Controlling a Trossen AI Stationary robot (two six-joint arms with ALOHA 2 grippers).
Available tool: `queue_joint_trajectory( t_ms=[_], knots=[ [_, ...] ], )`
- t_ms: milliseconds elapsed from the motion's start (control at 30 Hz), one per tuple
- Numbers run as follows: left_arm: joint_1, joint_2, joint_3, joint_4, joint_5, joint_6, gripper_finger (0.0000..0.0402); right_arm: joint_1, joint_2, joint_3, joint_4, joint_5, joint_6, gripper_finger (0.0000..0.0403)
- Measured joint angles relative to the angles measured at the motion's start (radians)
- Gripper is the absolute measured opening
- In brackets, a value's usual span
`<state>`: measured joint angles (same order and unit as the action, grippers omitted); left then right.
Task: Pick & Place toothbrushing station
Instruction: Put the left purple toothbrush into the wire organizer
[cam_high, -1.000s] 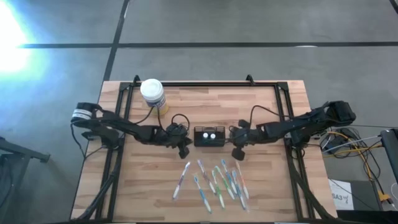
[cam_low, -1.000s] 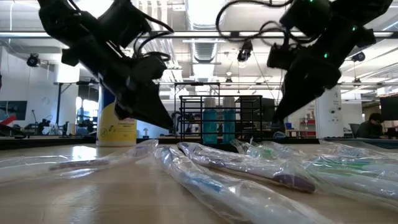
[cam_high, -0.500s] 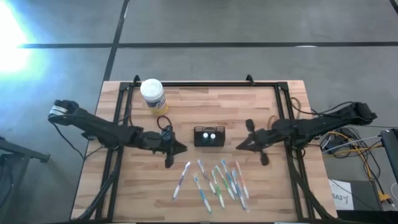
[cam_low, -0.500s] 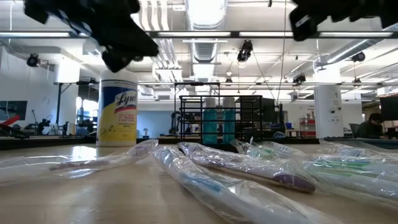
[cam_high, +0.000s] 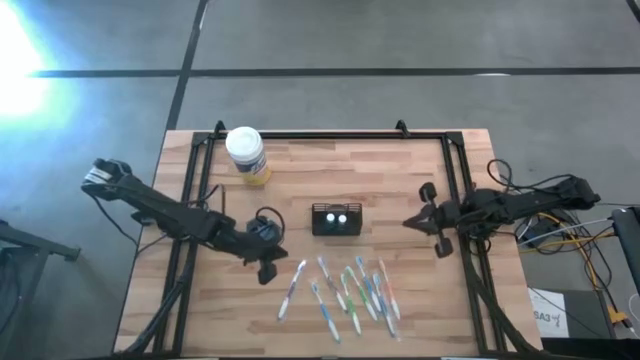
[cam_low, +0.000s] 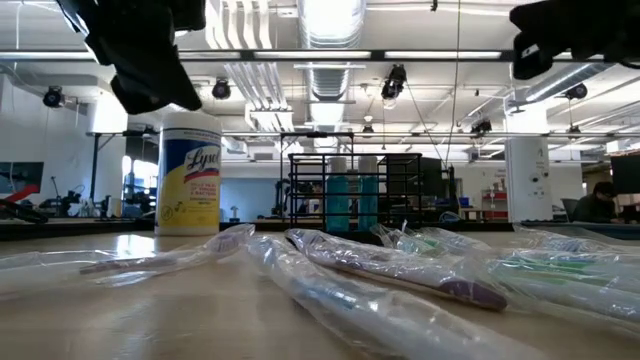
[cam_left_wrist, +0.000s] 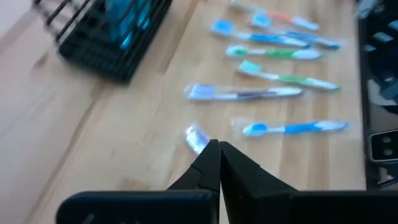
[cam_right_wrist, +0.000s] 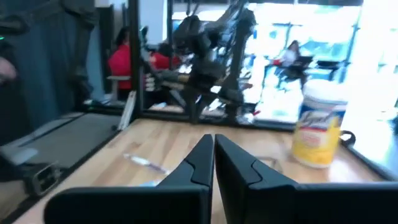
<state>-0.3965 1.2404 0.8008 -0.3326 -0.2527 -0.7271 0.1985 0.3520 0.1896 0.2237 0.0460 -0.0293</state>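
The toothbrushing station (cam_high: 337, 220) sits mid-tabletop (cam_high: 300, 170), untouched, between the two claws. The left claw (cam_high: 272, 262) hangs just beside it toward the near-left, fingers pressed together and empty. The right claw (cam_high: 414, 220) hangs well apart on the other side, fingers likewise closed, gripping nothing.

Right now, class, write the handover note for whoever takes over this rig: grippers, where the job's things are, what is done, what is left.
Left gripper: shut, empty, over the table near the loose toothbrushes.
Right gripper: shut, empty, by the table's right side.
Toothbrushing station: upright mid-table, between the two arms, touched by neither.
Wipes jar: at the far left of the table.
Done: nothing shows as held.
Left: whether the station is already placed cannot be told; check before gripping it.
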Motion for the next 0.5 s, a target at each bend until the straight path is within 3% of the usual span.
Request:
queue_joint_trajectory(
  t_ms=[267,500],
  knots=[
    [-0.007,0.112,0.074,-0.035,0.123,-0.156,0.0012,-0.007,-0.202,-0.002,-0.248,0.006,0.004,0.0013],
    [-0.028,0.329,0.227,-0.059,0.243,-0.242,0.0012,-0.007,-0.336,0.007,-0.412,0.001,0.008,0.0013]
  ],
)
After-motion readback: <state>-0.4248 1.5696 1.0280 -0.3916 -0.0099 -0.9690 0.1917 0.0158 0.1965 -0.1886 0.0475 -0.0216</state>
